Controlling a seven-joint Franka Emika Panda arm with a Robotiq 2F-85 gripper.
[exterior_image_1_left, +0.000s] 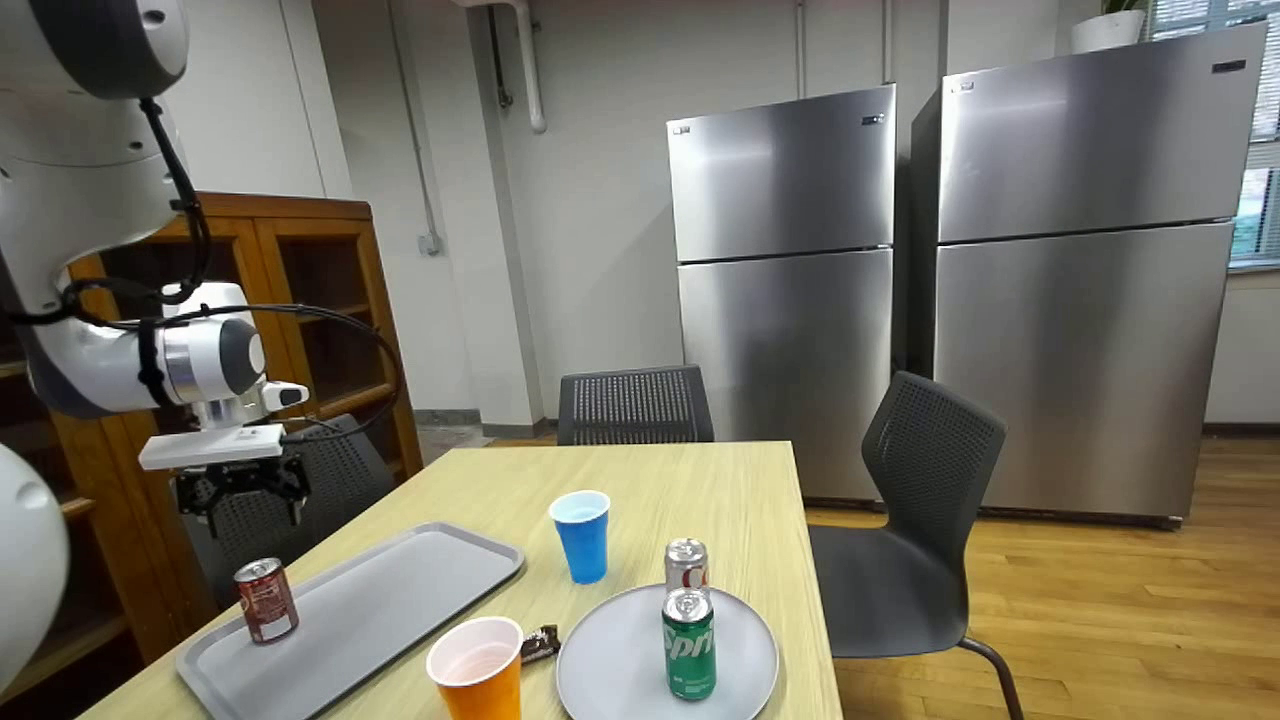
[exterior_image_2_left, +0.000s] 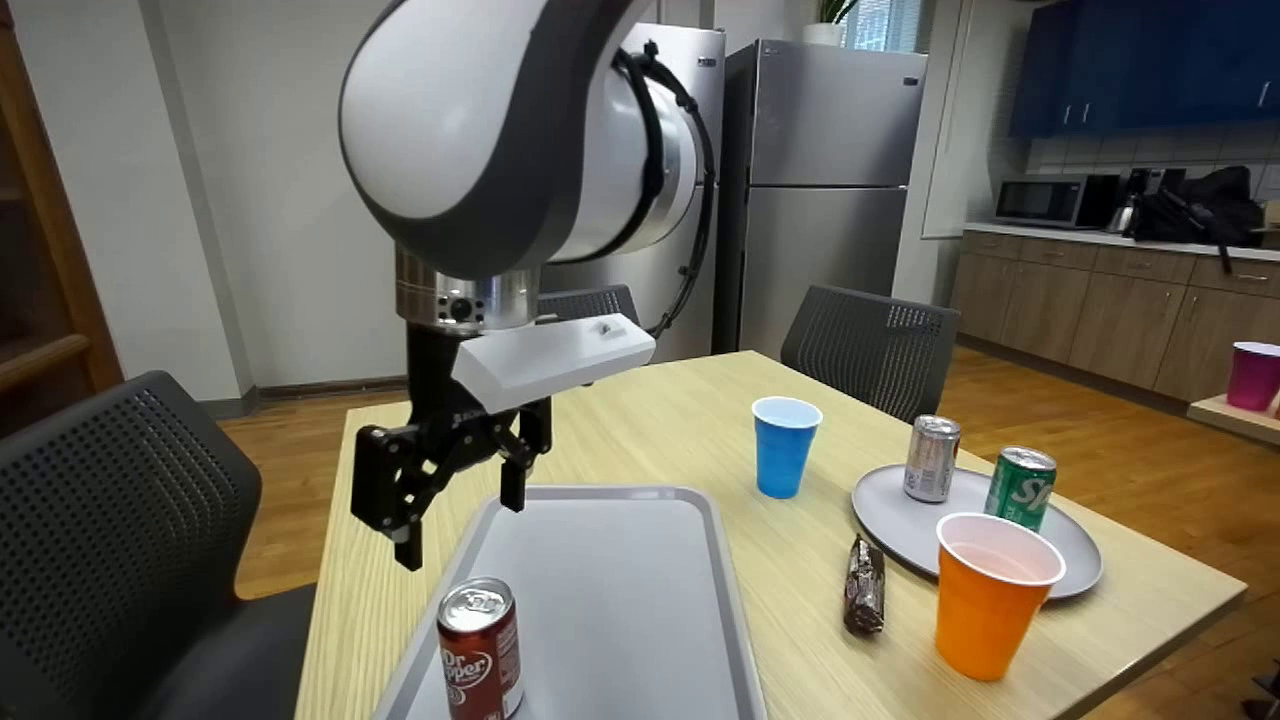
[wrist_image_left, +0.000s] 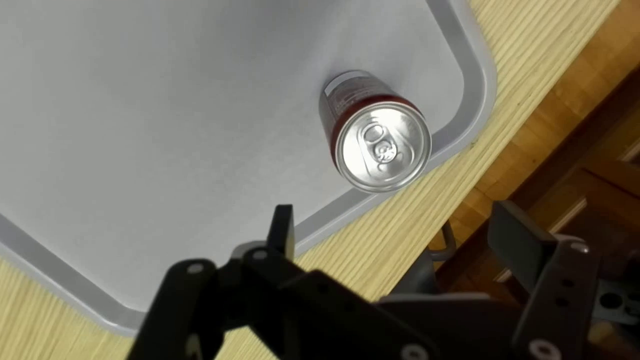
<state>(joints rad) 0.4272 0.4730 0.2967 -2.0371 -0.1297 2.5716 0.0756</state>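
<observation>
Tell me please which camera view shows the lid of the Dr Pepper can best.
The wrist view: it looks down on the lid, large and unobstructed, with its tab clear. Both exterior views show it smaller, at a slant.

Ext views: bright, even indoor light, daylight at far-right window (exterior_image_1_left: 1262, 220). Streaky glare on left fridge (exterior_image_1_left: 785, 300), hard glint on can lid (wrist_image_left: 384, 147). Wrist view: gripper (wrist_image_left: 392, 222) underexposed, prob o/o focus; soft shadows on tray (wrist_image_left: 175, 150). Wide-lens lean at ext edges.
</observation>
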